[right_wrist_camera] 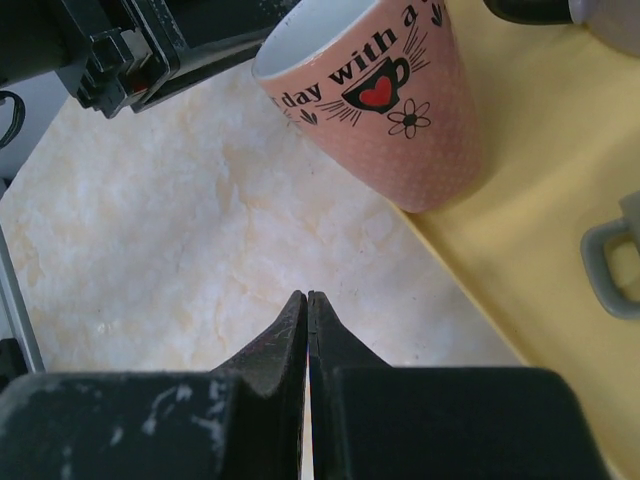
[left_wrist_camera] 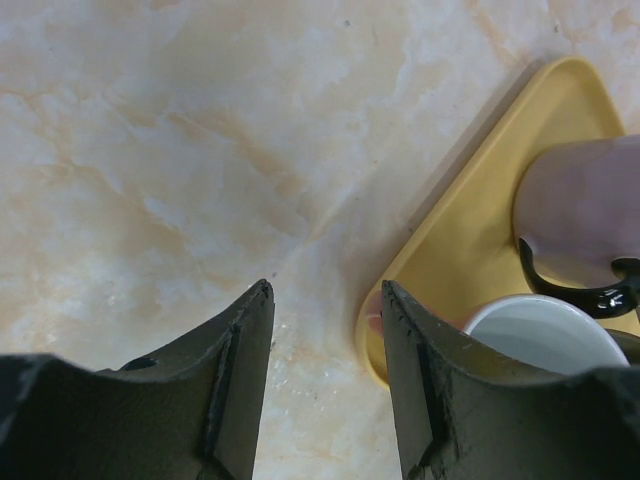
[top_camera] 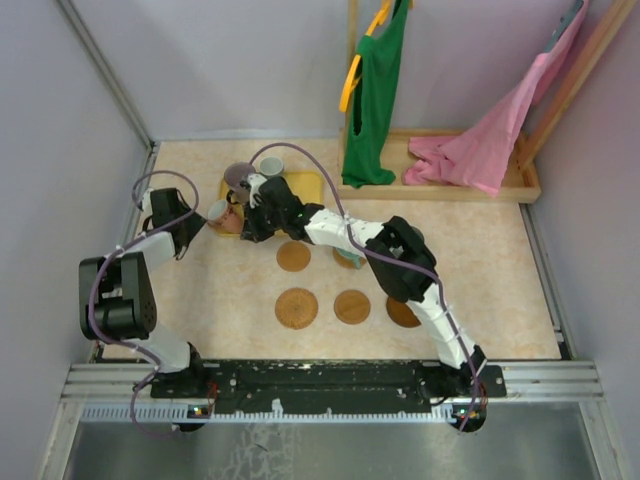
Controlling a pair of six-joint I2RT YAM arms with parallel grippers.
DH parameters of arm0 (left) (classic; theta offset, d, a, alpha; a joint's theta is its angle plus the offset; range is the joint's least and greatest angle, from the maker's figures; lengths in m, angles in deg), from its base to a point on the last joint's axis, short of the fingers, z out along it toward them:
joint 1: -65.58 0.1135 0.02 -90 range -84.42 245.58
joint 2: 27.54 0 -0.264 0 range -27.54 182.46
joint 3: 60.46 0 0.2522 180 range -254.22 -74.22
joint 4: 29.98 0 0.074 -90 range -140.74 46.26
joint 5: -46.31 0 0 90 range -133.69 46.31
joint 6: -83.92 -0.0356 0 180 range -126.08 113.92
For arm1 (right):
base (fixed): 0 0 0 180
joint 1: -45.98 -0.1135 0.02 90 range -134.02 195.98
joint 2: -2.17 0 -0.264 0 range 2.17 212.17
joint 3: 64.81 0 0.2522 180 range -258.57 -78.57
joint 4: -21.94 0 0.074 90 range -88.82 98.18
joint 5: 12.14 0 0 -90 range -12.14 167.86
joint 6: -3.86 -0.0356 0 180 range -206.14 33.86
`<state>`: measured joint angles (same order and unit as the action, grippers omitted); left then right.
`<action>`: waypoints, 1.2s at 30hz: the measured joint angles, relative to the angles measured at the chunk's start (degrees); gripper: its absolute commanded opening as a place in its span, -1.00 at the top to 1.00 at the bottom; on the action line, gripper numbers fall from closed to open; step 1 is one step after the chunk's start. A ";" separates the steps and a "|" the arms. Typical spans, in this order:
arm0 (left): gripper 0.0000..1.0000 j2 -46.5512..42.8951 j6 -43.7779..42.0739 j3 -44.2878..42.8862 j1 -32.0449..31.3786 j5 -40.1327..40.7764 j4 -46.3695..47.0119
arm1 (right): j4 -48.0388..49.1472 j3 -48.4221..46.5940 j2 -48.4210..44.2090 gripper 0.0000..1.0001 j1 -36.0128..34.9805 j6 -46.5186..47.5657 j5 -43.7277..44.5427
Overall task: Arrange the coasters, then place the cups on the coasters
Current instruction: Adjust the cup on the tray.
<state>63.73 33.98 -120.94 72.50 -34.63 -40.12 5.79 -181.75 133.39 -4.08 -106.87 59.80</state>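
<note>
A marbled beige bench (top_camera: 480, 270) lay between pale walls. Five coasters (top_camera: 296, 308) showed in loose rows at the frame's centre, presumably spaced to take one cup each. The cups (top_camera: 238, 175) stood at the yellow tray (top_camera: 305, 182) in the upper left, a pink printed cup (right_wrist_camera: 380, 100) at its corner. The left arm (top_camera: 160, 245) crouched low beside that corner, jaws spread and empty, probably lining up a grasp. The right arm (top_camera: 330, 228) stretched across, jaws pressed together on nothing.
</note>
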 measured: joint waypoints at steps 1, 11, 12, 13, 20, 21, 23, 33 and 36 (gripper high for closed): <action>-0.06 0.13 -0.02 -0.13 0.00 -0.37 0.28 | 0.37 -0.09 0.31 1.00 0.00 -0.04 -0.04; -0.06 0.28 -0.02 -0.50 1.03 -3.06 1.33 | 2.16 -2.38 1.90 1.00 0.00 -0.07 -0.04; -0.06 0.48 0.00 -0.52 1.18 -3.26 1.49 | 2.40 -2.38 1.99 1.00 0.00 -0.07 -0.04; -0.06 0.83 -0.02 -0.66 1.22 -3.50 1.53 | 2.71 -2.38 2.16 1.00 0.00 -0.07 -0.04; -0.05 4.00 0.04 -1.42 1.33 -5.95 1.90 | 3.39 -3.96 4.13 1.00 0.00 -0.46 0.00; -0.05 4.09 0.07 -1.44 1.33 -6.25 2.01 | 3.34 -4.26 4.37 1.00 0.00 -0.50 0.02; -0.05 4.24 0.04 -1.75 1.36 -6.84 2.03 | 3.26 -5.05 4.81 1.00 0.00 -0.59 0.00; -0.02 4.44 0.02 -2.25 1.38 -9.03 3.06 | 3.61 -7.63 7.15 1.00 0.00 -0.94 1.05; -0.02 4.42 0.04 -2.23 1.38 -9.64 3.13 | 3.45 -7.63 7.67 1.00 0.00 -0.96 1.53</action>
<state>68.14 34.02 -123.17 73.88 -44.27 -37.00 9.24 -189.38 141.06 -4.08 -107.83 61.33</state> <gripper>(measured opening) 0.509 0.005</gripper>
